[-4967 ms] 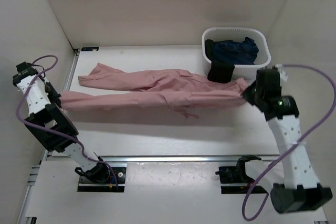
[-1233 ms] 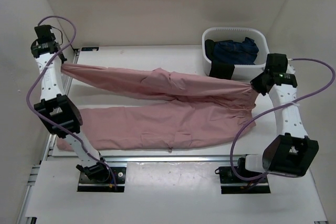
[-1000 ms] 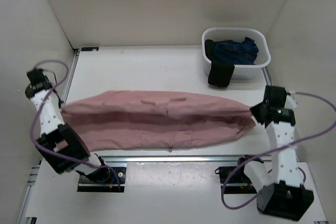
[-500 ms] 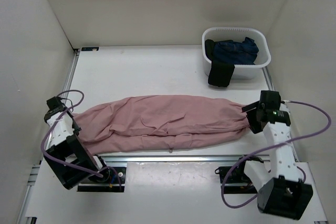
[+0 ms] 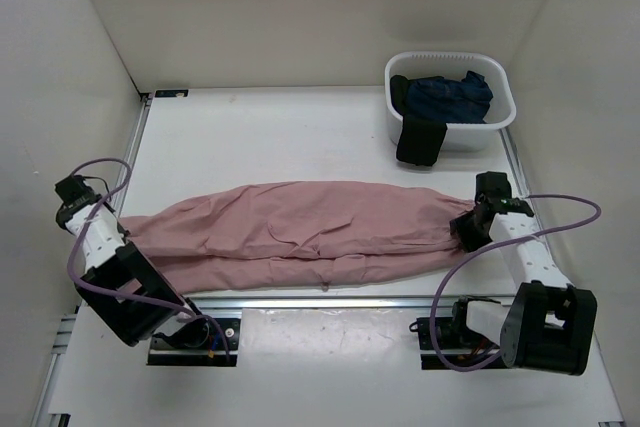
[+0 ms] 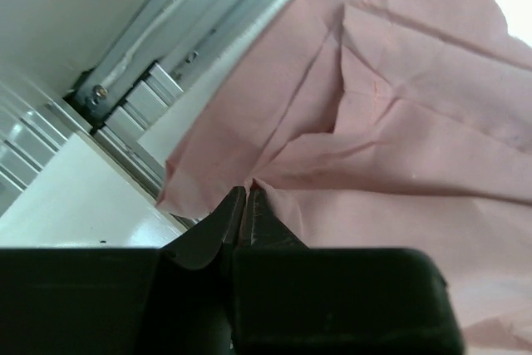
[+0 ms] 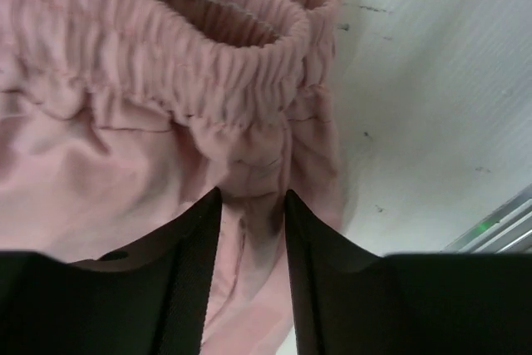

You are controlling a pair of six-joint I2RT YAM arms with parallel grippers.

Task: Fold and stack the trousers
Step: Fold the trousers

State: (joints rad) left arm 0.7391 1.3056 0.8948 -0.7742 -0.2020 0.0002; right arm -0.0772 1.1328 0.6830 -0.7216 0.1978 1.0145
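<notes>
Brought the trousers point(image 5: 300, 237) down from a taut mid-air stretch across the middle of the table point(image 5: 250, 137). Folded lengthwise, leg over leg, a second back. Since gone slack and rumpled, lying flat along the near edge. Swung left gripper point(image 6: 246, 193) from high at the far-left corner down to the near-left edge, at the leg ends. Lowered right gripper point(image 7: 253, 197) toward the near-right edge at the waistband. Parted its jaws, earlier clamped on the waist, now fingers apart over the elastic.

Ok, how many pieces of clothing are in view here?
3: pink trousers along the table's near edge, a navy garment in the basket, a black garment over its front rim. Others may be buried.
</notes>
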